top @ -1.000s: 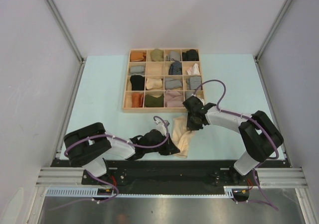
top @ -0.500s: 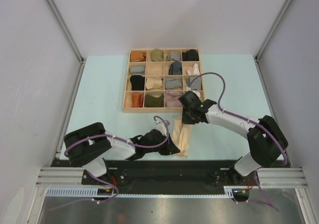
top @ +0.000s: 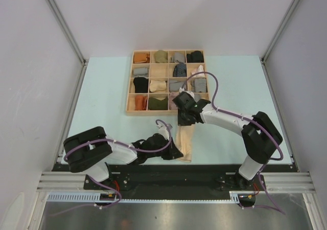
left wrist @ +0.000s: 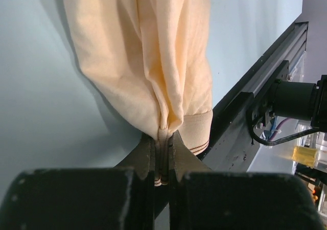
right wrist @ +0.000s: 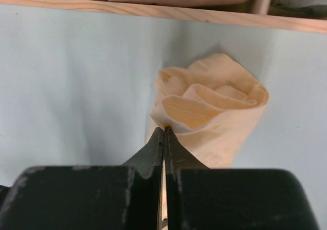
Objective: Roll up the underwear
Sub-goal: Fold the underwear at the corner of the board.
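Two arms: the left arm (top: 118,152) lay low along the near edge, and the right arm (top: 227,120) reached in from the right toward the wooden tray (top: 130,110).
Task garment: the cream underwear (top: 185,140) lay as a narrow strip on the pale surface (top: 102,102), running from just short of the tray's near wall back to the surface's near edge.
Left jaws: pressed together on the striped waistband at the strip's near end, close beside the black rail (left wrist: 245,117).
Right jaws: pressed together, nipping a thin cloth edge at the far end, where the fabric curled into a loose roll.
Edges: the rolled end sat near the tray wall but apart from it, with a band of surface between them. The near end reached the lip of the surface.
Open room: the surface showed wide to the left of the strip, and to the right beyond the right arm. The tray took up the far middle, its compartments holding folded bundles.
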`<control>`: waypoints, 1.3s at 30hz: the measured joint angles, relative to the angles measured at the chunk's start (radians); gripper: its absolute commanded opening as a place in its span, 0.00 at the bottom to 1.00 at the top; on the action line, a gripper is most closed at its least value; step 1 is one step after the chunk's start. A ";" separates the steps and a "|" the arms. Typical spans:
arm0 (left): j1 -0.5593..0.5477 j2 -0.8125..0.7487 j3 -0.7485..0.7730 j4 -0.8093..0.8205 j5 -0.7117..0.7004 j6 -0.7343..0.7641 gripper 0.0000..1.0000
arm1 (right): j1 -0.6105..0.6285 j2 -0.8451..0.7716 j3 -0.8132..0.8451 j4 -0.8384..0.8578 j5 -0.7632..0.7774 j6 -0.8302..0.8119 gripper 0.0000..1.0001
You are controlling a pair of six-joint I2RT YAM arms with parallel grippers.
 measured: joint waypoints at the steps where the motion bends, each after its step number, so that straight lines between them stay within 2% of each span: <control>1: 0.000 -0.008 -0.007 -0.001 -0.003 -0.005 0.00 | 0.003 0.016 0.010 0.003 -0.002 -0.002 0.00; 21: -0.003 -0.132 -0.129 -0.012 -0.060 -0.116 0.00 | 0.018 0.188 0.063 0.052 -0.023 -0.016 0.00; 24: -0.005 -0.137 -0.139 -0.003 -0.069 -0.134 0.00 | 0.011 0.190 0.065 0.052 -0.032 -0.020 0.04; 27: -0.005 -0.140 -0.161 0.024 -0.073 -0.157 0.00 | 0.001 0.190 0.069 0.051 -0.047 -0.031 0.22; 28: -0.005 -0.142 -0.170 0.035 -0.074 -0.166 0.00 | -0.005 0.190 0.073 0.052 -0.058 -0.045 0.35; 31: -0.005 -0.146 -0.183 0.050 -0.075 -0.179 0.00 | -0.019 0.192 0.092 0.060 -0.096 -0.072 0.55; 34: -0.005 -0.146 -0.189 0.060 -0.072 -0.185 0.00 | -0.026 0.190 0.117 0.083 -0.143 -0.110 0.65; 39: -0.005 -0.153 -0.216 0.087 -0.067 -0.205 0.00 | -0.031 0.109 0.121 0.083 -0.183 -0.158 0.67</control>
